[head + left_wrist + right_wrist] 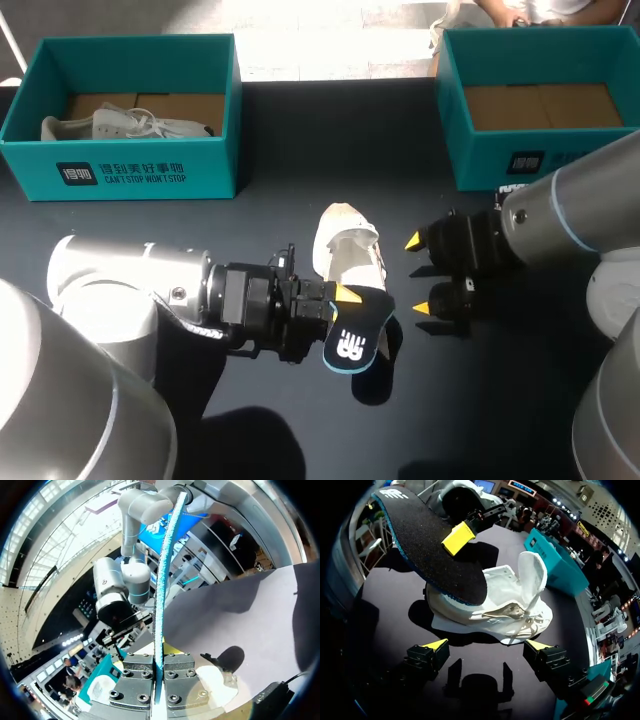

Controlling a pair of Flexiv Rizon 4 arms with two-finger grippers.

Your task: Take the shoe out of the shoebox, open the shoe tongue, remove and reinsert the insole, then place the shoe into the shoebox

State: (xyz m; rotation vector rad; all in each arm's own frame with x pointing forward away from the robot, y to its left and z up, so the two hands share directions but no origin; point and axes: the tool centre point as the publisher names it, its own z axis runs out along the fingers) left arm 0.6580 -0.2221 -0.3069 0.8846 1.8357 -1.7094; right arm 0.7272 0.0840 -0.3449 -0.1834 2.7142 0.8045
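The left pincer [345,300] is clamped edge-on to the thin, light, likely floppy insole [358,338] just beside the soft shoe [348,250] on the bench [300,150], while the right pincer [418,275] stands apart nearby.

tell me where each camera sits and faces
Head: above and behind, looking down at the table; left arm, right arm show.
Left wrist: on the left arm, along the left gripper, shut on the insole.
Right wrist: on the right arm, past the open right gripper toward the shoe.
Shared: head and right wrist show shoe, insole.
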